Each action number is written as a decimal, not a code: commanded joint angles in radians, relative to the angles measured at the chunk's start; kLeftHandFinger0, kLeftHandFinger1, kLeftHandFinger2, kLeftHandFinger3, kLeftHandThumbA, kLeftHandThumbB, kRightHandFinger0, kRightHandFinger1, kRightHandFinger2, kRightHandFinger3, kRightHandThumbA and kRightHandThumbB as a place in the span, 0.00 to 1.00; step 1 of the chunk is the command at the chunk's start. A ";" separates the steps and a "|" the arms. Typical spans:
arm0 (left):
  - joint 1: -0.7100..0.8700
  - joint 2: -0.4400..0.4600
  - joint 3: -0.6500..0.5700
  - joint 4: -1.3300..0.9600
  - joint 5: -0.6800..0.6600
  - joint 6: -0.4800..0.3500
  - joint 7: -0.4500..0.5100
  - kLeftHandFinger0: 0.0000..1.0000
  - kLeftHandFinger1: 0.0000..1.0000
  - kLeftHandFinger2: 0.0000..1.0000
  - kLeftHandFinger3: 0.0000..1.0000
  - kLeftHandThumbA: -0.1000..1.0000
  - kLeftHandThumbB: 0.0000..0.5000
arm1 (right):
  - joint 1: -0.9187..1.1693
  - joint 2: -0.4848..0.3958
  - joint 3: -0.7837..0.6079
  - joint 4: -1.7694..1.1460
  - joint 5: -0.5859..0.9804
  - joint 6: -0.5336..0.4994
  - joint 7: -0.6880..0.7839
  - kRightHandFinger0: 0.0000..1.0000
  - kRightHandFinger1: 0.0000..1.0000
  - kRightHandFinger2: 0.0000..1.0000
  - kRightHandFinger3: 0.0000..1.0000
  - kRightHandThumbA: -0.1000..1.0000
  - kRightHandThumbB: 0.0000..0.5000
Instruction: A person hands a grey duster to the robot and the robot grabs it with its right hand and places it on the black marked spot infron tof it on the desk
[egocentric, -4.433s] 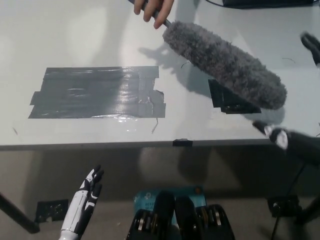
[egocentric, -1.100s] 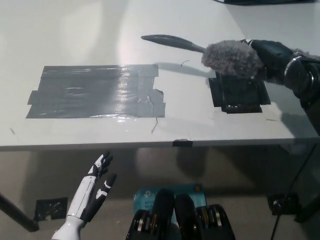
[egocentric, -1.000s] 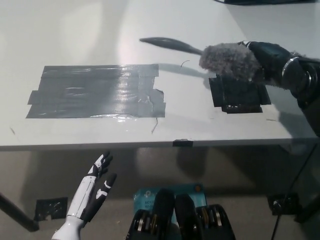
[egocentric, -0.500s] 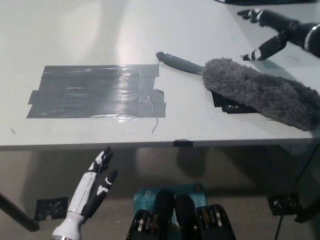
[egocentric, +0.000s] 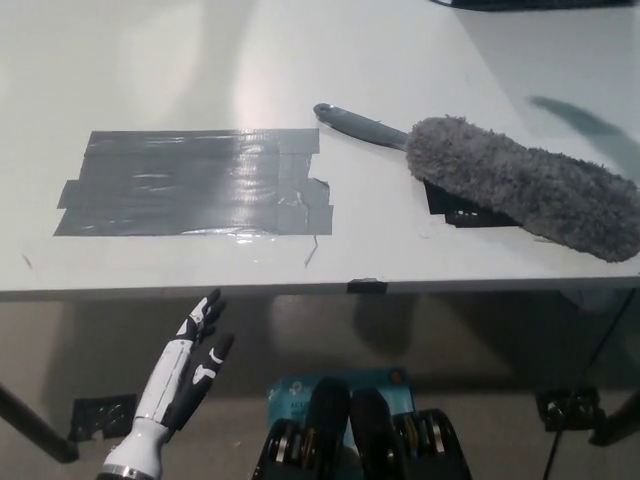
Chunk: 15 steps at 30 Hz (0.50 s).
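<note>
left hand hangs below desk, far from duster.

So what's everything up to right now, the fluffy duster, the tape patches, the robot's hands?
Grey duster: lying flat on the desk, released, covering most of the black marked spot.
Grey tape patch: stuck flat, bare.
Left hand: open, resting below the desk edge.
Right hand: out of view.

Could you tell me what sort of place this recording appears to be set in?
Probably a lab or workshop test bench: a plain white desk carries taped marks, a large grey tape patch and a small black spot under the duster, with cables and stand legs on the floor.
</note>
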<state>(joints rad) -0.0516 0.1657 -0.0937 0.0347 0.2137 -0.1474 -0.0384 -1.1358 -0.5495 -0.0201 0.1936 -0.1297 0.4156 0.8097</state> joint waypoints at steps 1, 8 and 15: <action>-0.013 0.014 0.007 -0.024 -0.019 -0.013 -0.015 1.00 1.00 1.00 1.00 0.94 0.37 | 0.119 -0.048 -0.104 -0.413 0.244 0.054 -0.029 1.00 1.00 1.00 1.00 0.83 1.00; 0.011 0.015 0.005 -0.017 -0.018 -0.026 -0.012 1.00 1.00 1.00 1.00 0.94 0.31 | 0.560 0.026 -0.213 -0.931 0.262 0.054 -0.169 1.00 1.00 1.00 1.00 0.88 0.84; 0.024 0.006 -0.001 0.007 -0.016 -0.048 -0.005 1.00 1.00 1.00 1.00 0.97 0.30 | 0.948 0.326 -0.198 -1.022 0.205 -0.015 -0.286 1.00 1.00 1.00 1.00 0.88 0.84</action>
<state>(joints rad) -0.0474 0.1653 -0.0969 0.0402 0.2151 -0.1449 -0.0380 -0.5463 -0.4488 -0.1073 -0.3864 -0.0412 0.4282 0.7704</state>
